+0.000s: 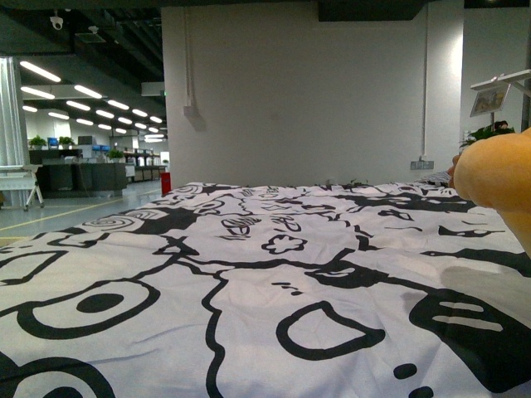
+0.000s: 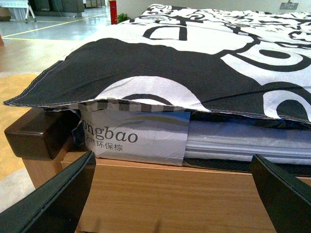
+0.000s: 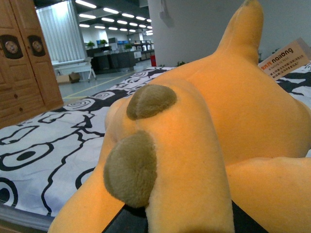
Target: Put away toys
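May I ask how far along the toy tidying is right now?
Nothing looks put away yet. In hand: the yellow-orange plush toy fills the right wrist view against the right gripper, seemingly raised over the patterned bedsheet; the grip itself is hidden. The left gripper is open, empty. Left: stowing it; no toy bin is in view.

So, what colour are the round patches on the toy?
Olive-brown patches on the yellow-orange toy; clearest in the right wrist view.

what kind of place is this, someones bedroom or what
Probably a mock bedroom inside a large open office or lab hall, not a home. A cartoon-print duvet covers a mattress on a wooden bed frame, but rows of ceiling strip lights and office desks stretch behind it.
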You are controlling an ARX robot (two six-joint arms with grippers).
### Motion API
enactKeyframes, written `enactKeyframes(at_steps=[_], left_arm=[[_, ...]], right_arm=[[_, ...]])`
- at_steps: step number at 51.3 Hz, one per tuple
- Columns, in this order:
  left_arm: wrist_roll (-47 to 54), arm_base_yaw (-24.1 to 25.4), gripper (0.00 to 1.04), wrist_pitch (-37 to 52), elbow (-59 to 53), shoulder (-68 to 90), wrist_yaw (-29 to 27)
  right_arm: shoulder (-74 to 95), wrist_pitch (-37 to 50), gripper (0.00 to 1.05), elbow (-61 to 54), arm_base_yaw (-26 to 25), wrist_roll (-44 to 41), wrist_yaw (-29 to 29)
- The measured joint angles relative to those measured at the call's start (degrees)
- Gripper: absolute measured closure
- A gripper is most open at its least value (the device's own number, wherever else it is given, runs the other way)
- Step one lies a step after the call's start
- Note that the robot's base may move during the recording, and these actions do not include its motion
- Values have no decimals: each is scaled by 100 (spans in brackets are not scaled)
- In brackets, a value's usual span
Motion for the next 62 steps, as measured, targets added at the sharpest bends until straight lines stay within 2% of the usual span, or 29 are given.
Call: enactKeyframes(at_steps=[62], left_arm=[[0,0,6,-2,0,0,2]], right_arm=[[-17,-2,88,-17,28,-46,20]])
